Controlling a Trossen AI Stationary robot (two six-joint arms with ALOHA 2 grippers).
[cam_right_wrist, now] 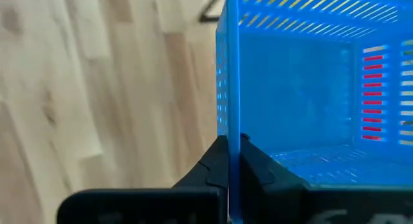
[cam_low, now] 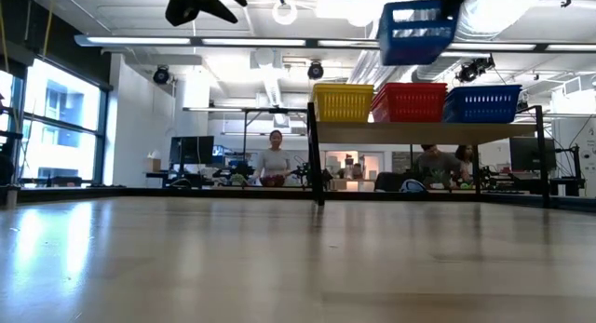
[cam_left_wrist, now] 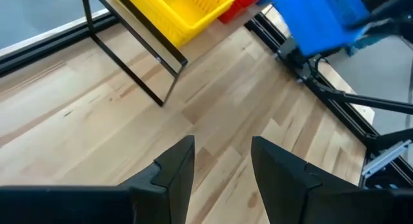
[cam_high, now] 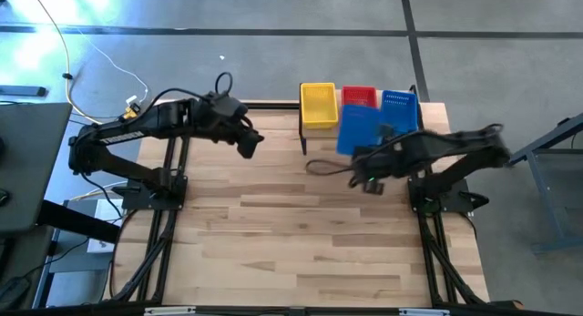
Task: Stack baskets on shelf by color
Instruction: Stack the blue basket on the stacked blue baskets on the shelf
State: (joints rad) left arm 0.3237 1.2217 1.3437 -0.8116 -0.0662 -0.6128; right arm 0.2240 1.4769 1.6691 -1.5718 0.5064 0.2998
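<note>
the right gripper (cam_right_wrist: 229,161) is clamped tight on the side wall of a blue basket (cam_right_wrist: 303,88), one dark finger on each face of the thin mesh wall, with no gap showing between them. the basket juts forward from the fingertips, its open interior turned toward the wrist camera, and red and yellow show through its perforations. in the low view this carried basket (cam_low: 416,31) hangs in the air well above the table (cam_low: 279,258), higher than the row of baskets beyond it. from above, the right gripper (cam_high: 369,177) sits over the wood just in front of the shelf, and the held basket (cam_high: 360,131) reaches from it toward the red and blue baskets.

past the held basket stands the shelf (cam_low: 428,133), its light plank on thin black legs. on it, side by side, rest a yellow basket (cam_low: 343,101), a red basket (cam_low: 410,101) and another blue basket (cam_low: 482,103); the yellow one lies farthest from the right gripper, the blue one nearest.

the left gripper (cam_left_wrist: 222,156) hovers empty over bare tabletop, its two fingers parted with wood visible between them. it waits to the far side of the yellow basket, well apart from the shelf.

people sit and stand in the room behind the table.
</note>
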